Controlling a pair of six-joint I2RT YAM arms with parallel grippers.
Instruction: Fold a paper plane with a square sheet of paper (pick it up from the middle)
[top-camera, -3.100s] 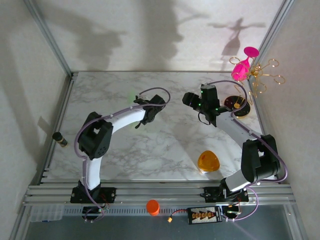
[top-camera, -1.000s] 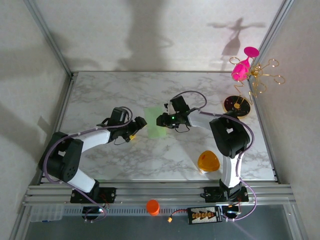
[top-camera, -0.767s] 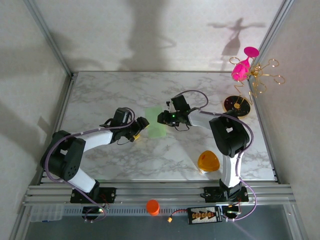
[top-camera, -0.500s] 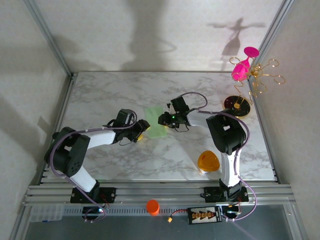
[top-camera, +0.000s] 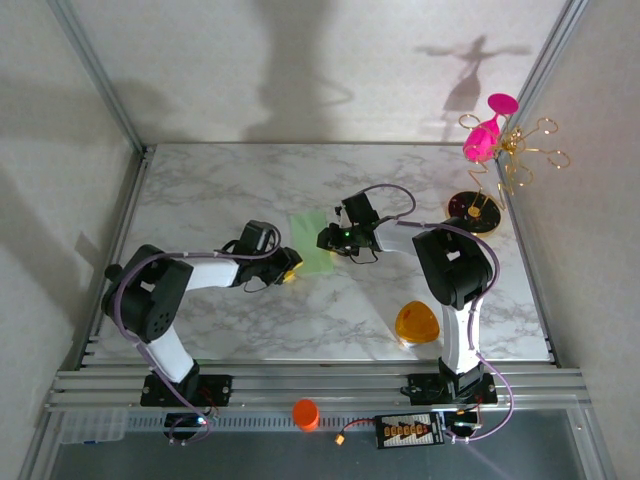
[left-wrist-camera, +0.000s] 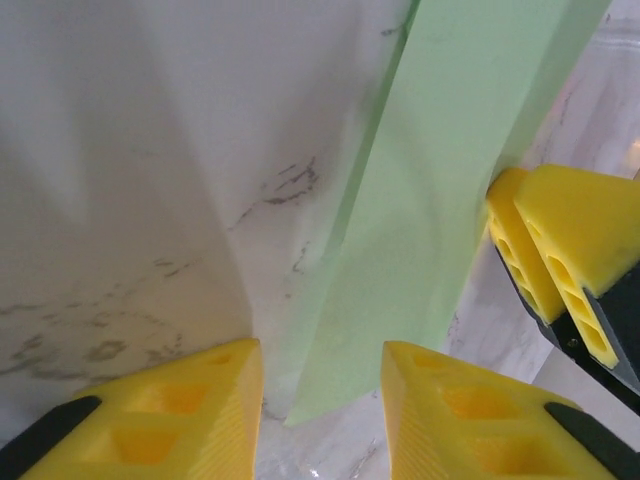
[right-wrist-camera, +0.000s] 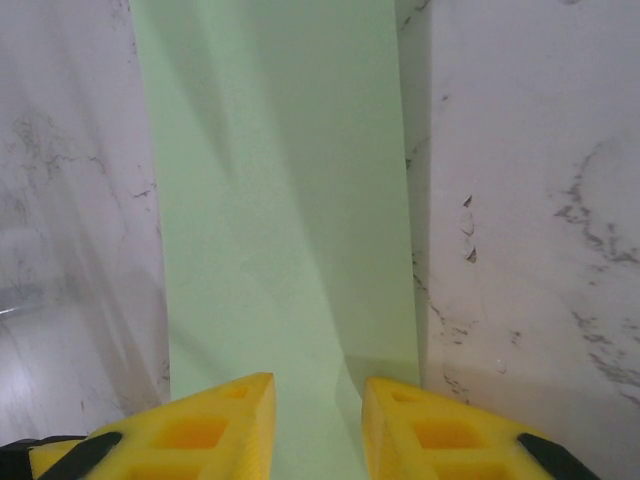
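The pale green sheet of paper (top-camera: 310, 243) lies mid-table between both grippers, one side lifted slightly off the marble. My left gripper (top-camera: 288, 262) is at its near-left corner. In the left wrist view that corner (left-wrist-camera: 300, 405) sits in the gap of the open gripper (left-wrist-camera: 322, 350) without touching either finger. My right gripper (top-camera: 326, 239) is at the paper's right edge; its yellow fingers (left-wrist-camera: 530, 250) also appear there. From the right wrist the paper (right-wrist-camera: 270, 200) stretches ahead, and the gripper (right-wrist-camera: 317, 382) has a narrow gap with paper across it. The paper plane is out of view.
An orange rounded-triangle object (top-camera: 416, 323) lies near the right arm's base. A pink glass (top-camera: 490, 130) hangs on a gold wire stand (top-camera: 525, 150) with a dark round base (top-camera: 472, 210) at the back right. An orange cup (top-camera: 305, 413) sits on the front rail.
My left gripper has slid right to the paper's near corner and its jaws have opened wider. The right gripper has moved left and down to the paper's edge.
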